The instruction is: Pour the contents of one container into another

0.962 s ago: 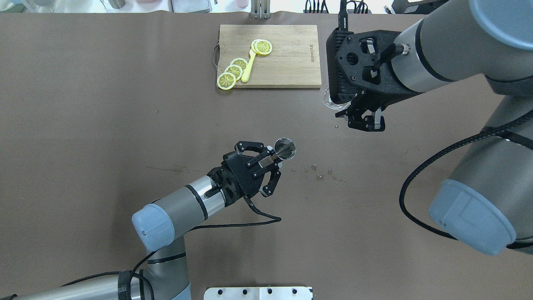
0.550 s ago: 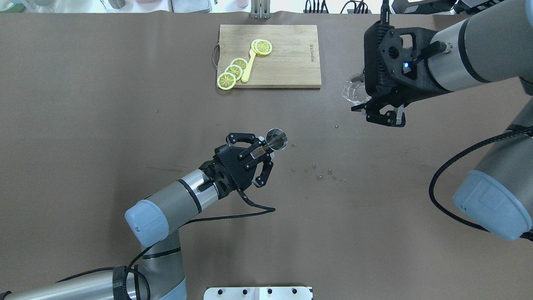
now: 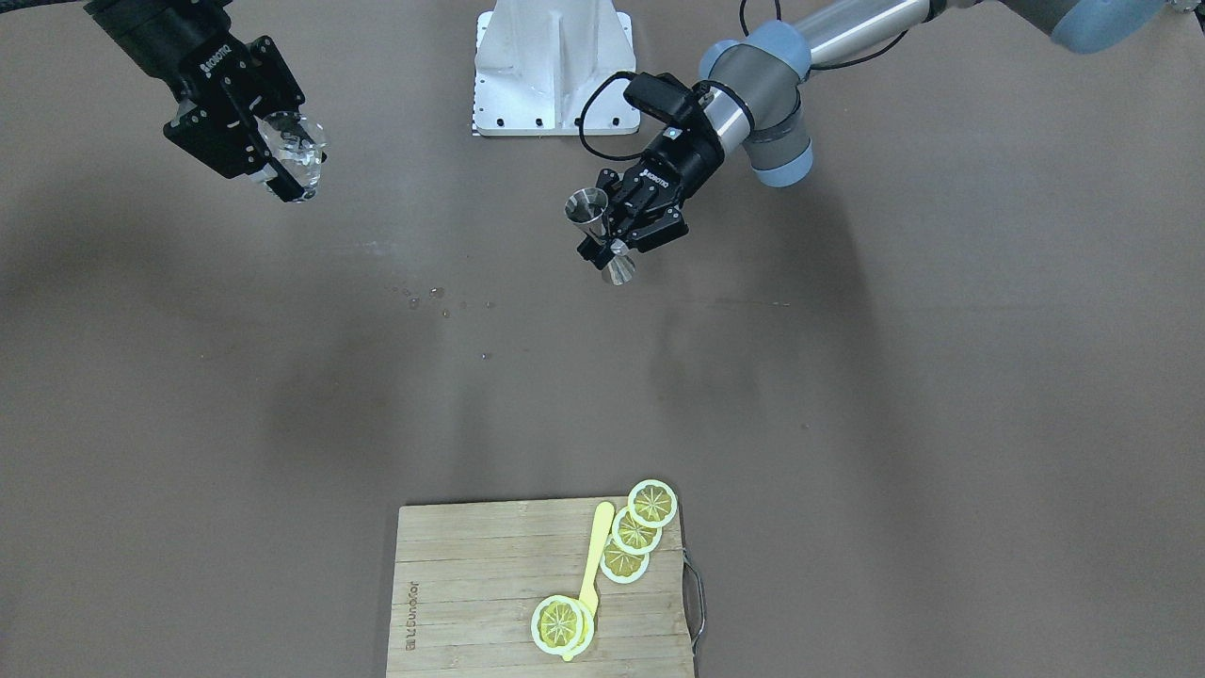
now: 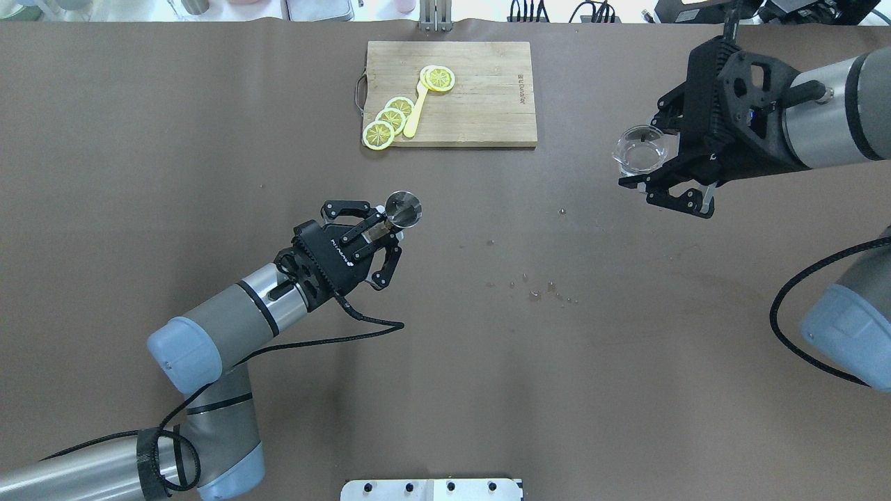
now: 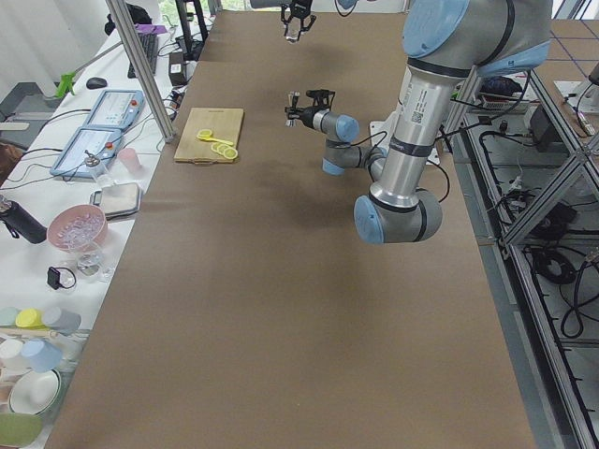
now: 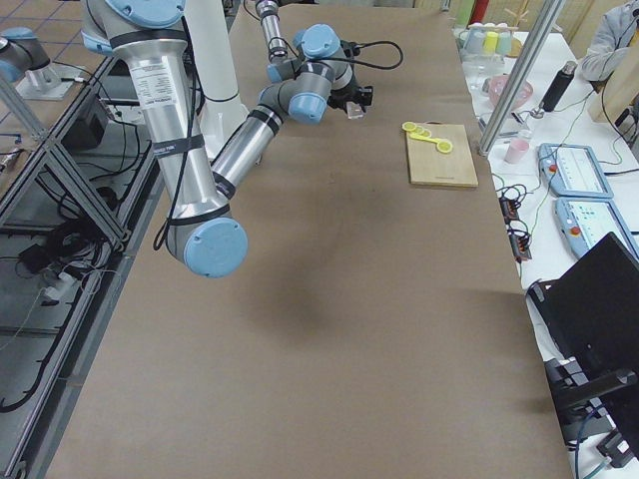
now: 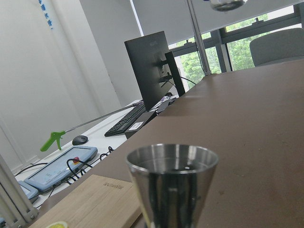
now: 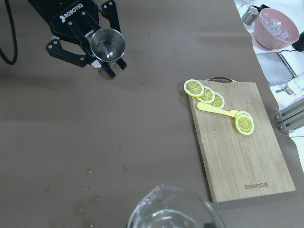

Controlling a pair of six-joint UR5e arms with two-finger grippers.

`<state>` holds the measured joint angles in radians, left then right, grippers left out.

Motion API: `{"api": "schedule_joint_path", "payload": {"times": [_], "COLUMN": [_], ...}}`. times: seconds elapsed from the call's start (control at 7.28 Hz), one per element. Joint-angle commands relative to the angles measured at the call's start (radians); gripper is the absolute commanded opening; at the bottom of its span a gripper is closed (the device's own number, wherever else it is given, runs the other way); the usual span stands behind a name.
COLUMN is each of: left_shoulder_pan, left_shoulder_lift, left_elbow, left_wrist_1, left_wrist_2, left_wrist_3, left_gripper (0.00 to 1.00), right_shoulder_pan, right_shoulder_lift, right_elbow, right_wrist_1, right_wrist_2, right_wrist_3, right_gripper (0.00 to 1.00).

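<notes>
The steel hourglass jigger (image 4: 404, 209) is held upright above the table, my left gripper (image 4: 381, 233) shut on its waist. The front view shows the jigger (image 3: 587, 209) with the left gripper (image 3: 614, 247) clamped at its middle. The right wrist view looks down into the jigger (image 8: 108, 45), but I cannot tell its contents. The clear glass cup (image 4: 637, 154) hangs far to the right, upright, in my shut right gripper (image 4: 658, 156). In the front view the glass cup (image 3: 297, 151) sits at the upper left in the right gripper (image 3: 282, 162). The two containers are well apart.
A wooden cutting board (image 4: 487, 104) at the far middle carries lemon slices (image 4: 390, 122) and a yellow utensil (image 4: 415, 111). Small droplets (image 4: 536, 291) dot the brown table between the arms. A white base plate (image 4: 431, 489) lies at the near edge.
My right arm has carried the glass cup rightward, away from the board. My left arm has drawn the jigger leftward and slightly farther from the robot. Both grips are unchanged.
</notes>
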<state>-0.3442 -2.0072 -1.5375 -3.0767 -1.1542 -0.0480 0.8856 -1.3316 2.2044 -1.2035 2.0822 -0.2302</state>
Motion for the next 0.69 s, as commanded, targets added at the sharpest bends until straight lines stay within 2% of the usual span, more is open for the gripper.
{"api": "schedule_joint_path", "payload": {"times": [0.0,0.14,0.55], "left_shoulder_pan": [-0.022,-0.03,-0.085], "left_shoulder_lift": [0.08,0.112,0.148], "left_elbow": [-0.012,-0.038,-0.05], "left_wrist_1": [-0.091,-0.114,-0.112], "left_wrist_2": [-0.002,-0.004,0.011], "left_wrist_3": [-0.01,-0.012,-0.07], "left_gripper": [0.0,0.0,0.0], "right_shoulder_pan": [0.042,0.064,0.165], "right_shoulder_lift": [-0.088,-0.136,-0.155], "right_elbow": [-0.049,-0.075,-0.288], "right_wrist_1": [0.216,0.316,0.6], "right_wrist_2": [0.039,0.056,0.192], "right_wrist_3": [0.125,0.159,0.219], "right_gripper": [0.0,0.0,0.0]}}
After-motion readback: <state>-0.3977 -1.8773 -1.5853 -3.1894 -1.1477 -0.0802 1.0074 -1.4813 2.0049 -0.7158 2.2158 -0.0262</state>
